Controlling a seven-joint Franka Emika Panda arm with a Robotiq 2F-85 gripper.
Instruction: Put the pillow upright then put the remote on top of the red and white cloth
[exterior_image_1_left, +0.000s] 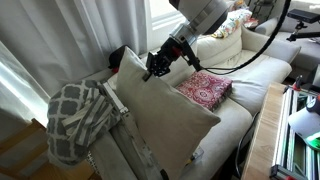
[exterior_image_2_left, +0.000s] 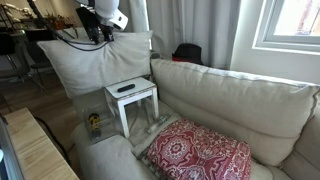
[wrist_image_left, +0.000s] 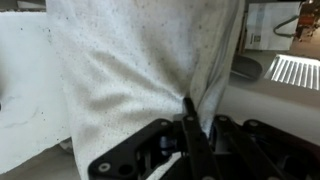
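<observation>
The large cream pillow (exterior_image_1_left: 160, 110) stands on edge on the sofa seat, leaning toward the armrest, and it also shows in an exterior view (exterior_image_2_left: 95, 62). My gripper (exterior_image_1_left: 156, 67) is shut on the pillow's upper edge. In the wrist view the gripper (wrist_image_left: 188, 108) pinches a fold of the pillow fabric (wrist_image_left: 140, 60). The red and white cloth (exterior_image_1_left: 205, 89) lies flat on the seat beside the pillow, near the front in an exterior view (exterior_image_2_left: 200, 152). The black remote (exterior_image_2_left: 125, 89) rests on a small white side table (exterior_image_2_left: 143, 98).
A grey-and-white lattice blanket (exterior_image_1_left: 75, 118) hangs over the sofa arm. A yellowish floral cushion (exterior_image_1_left: 226, 28) sits at the far end of the sofa. White curtains (exterior_image_1_left: 60, 40) hang behind. A wooden surface (exterior_image_2_left: 35, 150) runs beside the sofa.
</observation>
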